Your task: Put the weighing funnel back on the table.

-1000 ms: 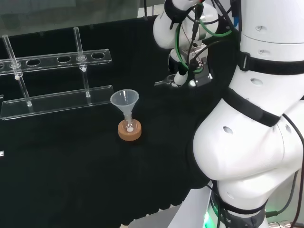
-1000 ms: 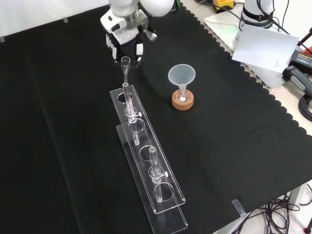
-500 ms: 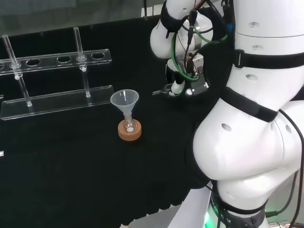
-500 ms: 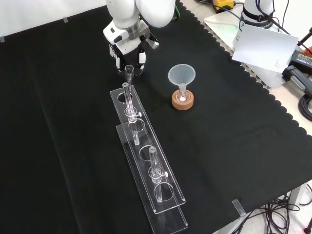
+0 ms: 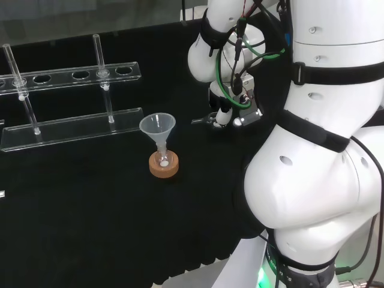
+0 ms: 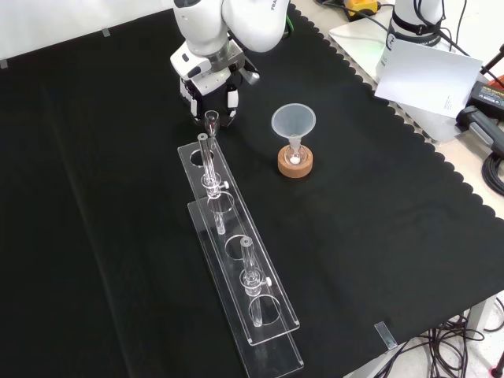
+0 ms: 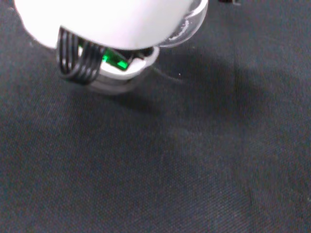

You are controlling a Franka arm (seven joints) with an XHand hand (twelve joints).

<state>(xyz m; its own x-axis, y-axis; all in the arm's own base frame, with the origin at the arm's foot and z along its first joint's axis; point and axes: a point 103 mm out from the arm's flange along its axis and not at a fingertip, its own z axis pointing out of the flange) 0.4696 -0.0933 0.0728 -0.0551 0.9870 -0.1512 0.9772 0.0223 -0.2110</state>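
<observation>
Front view, nearest first. The clear rack (image 6: pixel 236 260) is lying lengthwise on the black cloth (image 6: pixel 378 236), with glass tubes (image 6: pixel 207 161) standing in it. Beyond its middle and to the right, the funnel (image 6: pixel 293 122) is sitting mouth up in its small flask on the cork ring (image 6: pixel 295 164), well apart from the work.

Just past the rack's far end, the weighing funnel (image 6: pixel 211 120) is hanging from the hand (image 6: pixel 211 93). The fingers (image 6: pixel 231 98) are curling in on either side of it, so the hand is gripping the piece and not letting it go.

Key relation: the weighing funnel is projecting out of the hand towards the rack. In the head view its long axis is running nearly level, pointing left from the hand (image 5: pixel 225 111), with the clear tip (image 5: pixel 201 120) showing against the cloth.

Wrist view: the cloth weave is looking very close under the clear rim (image 7: pixel 192 22). Whether glass is touching cloth, I cannot tell.

Judgement: the set-down is nearing. The remaining move is looking like a short drop, then letting go. The rack end and its nearest tube are lying straight ahead of the tip.
</observation>
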